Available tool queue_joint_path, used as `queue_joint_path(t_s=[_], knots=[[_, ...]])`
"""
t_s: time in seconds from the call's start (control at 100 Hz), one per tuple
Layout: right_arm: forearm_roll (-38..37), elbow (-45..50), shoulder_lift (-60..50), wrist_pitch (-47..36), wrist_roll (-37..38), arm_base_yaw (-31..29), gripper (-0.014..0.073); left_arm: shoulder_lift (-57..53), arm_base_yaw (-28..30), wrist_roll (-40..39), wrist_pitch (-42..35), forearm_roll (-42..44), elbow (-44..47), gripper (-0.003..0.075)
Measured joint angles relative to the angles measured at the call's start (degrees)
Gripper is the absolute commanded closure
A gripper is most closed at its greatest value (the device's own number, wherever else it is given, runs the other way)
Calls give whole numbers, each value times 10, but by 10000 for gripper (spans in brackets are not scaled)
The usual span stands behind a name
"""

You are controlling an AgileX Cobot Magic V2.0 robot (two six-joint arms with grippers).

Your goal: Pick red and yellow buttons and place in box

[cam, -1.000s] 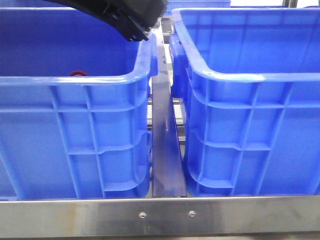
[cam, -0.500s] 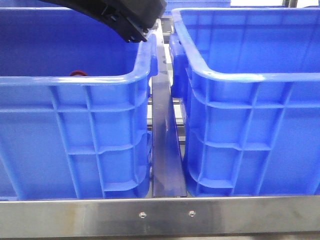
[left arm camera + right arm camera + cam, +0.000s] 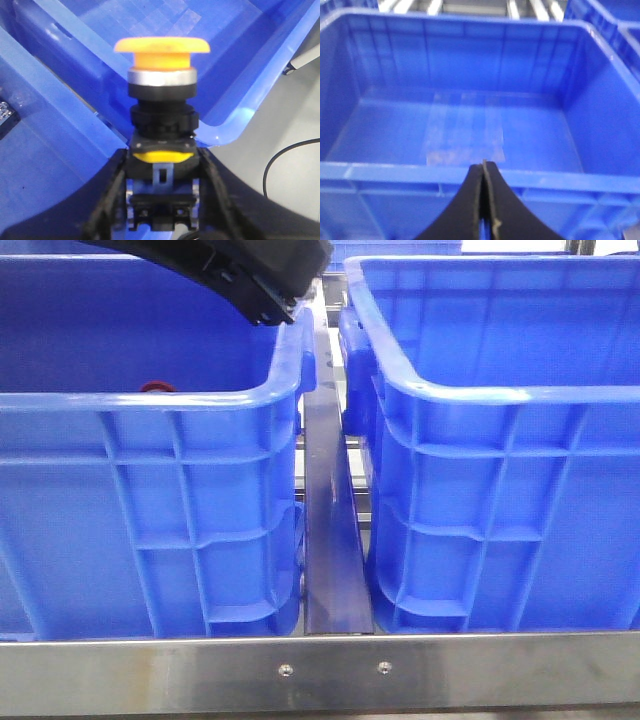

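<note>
Your yellow button [image 3: 161, 75] sits clamped in the left gripper [image 3: 161, 200]: the black fingers [image 3: 107, 200] press on either side of its black body, and the orange-yellow domed cap and silver collar stand clear beyond the fingertips. In the left wrist view, blue crate walls and a thick rolled rim lie behind it, with pale floor and a dark cable past the corner; you cannot tell from that view which crate it hangs over, or whether it is inside the rim.

From the front, the left arm [image 3: 250, 270] reaches in from the upper left, and its dark end hangs above the inner rear corner of the left crate [image 3: 150, 520], close to the gap between the two crates. The button itself is hidden there.

Look at the near rim of that left crate and you see a sliver of a dark red cap, the red button [image 3: 155, 386], just showing inside it. Whatever else the crate holds is blocked by its wall.

The right crate [image 3: 500, 490] stands just beside the left one, with a dark rail [image 3: 330, 530] between them and the table's metal edge [image 3: 320, 672] in front.

Your right gripper [image 3: 484, 200] has its fingers pressed together, holding nothing. It hangs just outside the near rim of a blue crate [image 3: 470, 175] whose floor shows only a pale scuffed patch.
</note>
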Motion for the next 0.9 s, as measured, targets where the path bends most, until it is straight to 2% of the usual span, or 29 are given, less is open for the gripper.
queue_joint_path(t_s=[0.18,0.39,0.44,0.51,0.63,0.7,0.77,0.9], knots=[[0,-70,82,72,0,0,686,0,0,0,0,0,0,545],[0,-139,197,113,0,0,659,0,0,0,0,0,0,545],[0,-153,226,117,0,0,614,0,0,0,0,0,0,545],[0,-173,260,126,0,0,506,0,0,0,0,0,0,545],[10,-202,308,137,0,0,211,0,0,0,0,0,0,545],[23,-218,331,140,0,0,70,0,0,1,0,0,0,545],[42,-233,352,140,0,0,9,0,0,1,0,0,0,545],[111,-251,383,133,0,0,18,0,0,1,1,0,0,545]])
